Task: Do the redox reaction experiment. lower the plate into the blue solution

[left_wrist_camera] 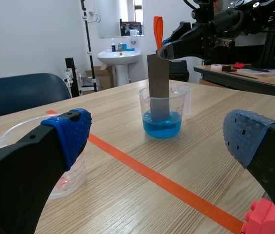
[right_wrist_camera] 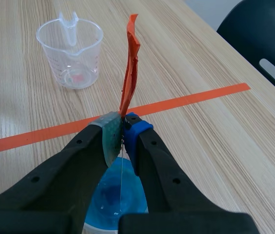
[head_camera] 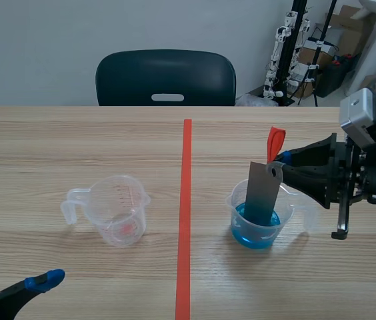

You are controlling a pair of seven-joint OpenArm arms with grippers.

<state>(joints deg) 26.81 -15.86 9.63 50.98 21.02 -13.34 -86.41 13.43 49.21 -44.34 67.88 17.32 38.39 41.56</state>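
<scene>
Right claw (head_camera: 286, 159) is closed on the orange-red strip (head_camera: 275, 143) fixed to the top of the flat grey metal plate (head_camera: 263, 193), its pads pinching the strip just above the plate's top edge. The plate hangs under this claw, leaning slightly. Its lower end sits in the blue solution (head_camera: 255, 230) inside the clear plastic measuring cup (head_camera: 288, 212) directly below the claw. In the left wrist view the liquid covers only the plate's bottom part, and most of the grey face stands above the surface and the cup's rim. Whether the plate touches the cup floor cannot be told. Judgement: the lowering is largely done, with metal and solution in contact. What is left, if anything, is a little more descent and letting the strip go. Left claw (left_wrist_camera: 159, 141) is wide open and holds nothing, low over the wooden table (head_camera: 75, 147). A second clear plastic measuring cup (head_camera: 116, 210) with a reddish trace at its bottom stands just beside it, well apart from the right claw.
</scene>
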